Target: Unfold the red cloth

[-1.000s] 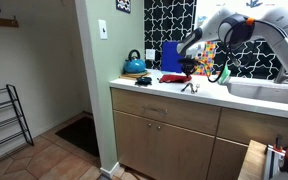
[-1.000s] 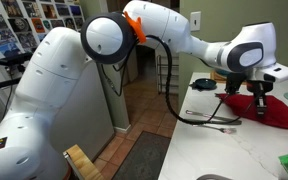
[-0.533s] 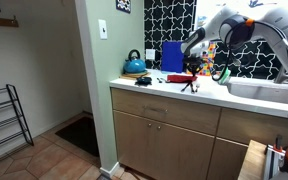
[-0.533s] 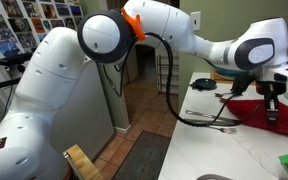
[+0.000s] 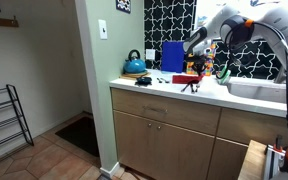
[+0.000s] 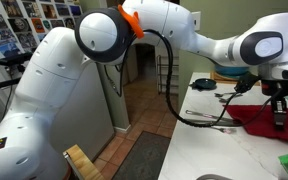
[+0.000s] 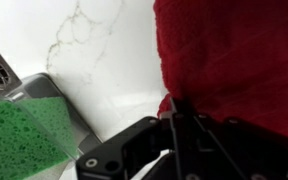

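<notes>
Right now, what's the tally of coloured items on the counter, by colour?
Red: 1, the red cloth
Green: 1, the sponge
Teal: 3, the kettle, the dark dish and the pale round mat
Blue: 1, the upright panel by the backsplash
Total: at least 6

cloth on counter, sponge near it, kettle well apart

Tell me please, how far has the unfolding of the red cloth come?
Done: the gripper appears closed on an edge of the red cloth, as the wrist view shows. In hand: that edge is held low over the counter. Left: in both exterior views the cloth looks largely flat, so probably only the held edge needs to be laid out and released.
</notes>
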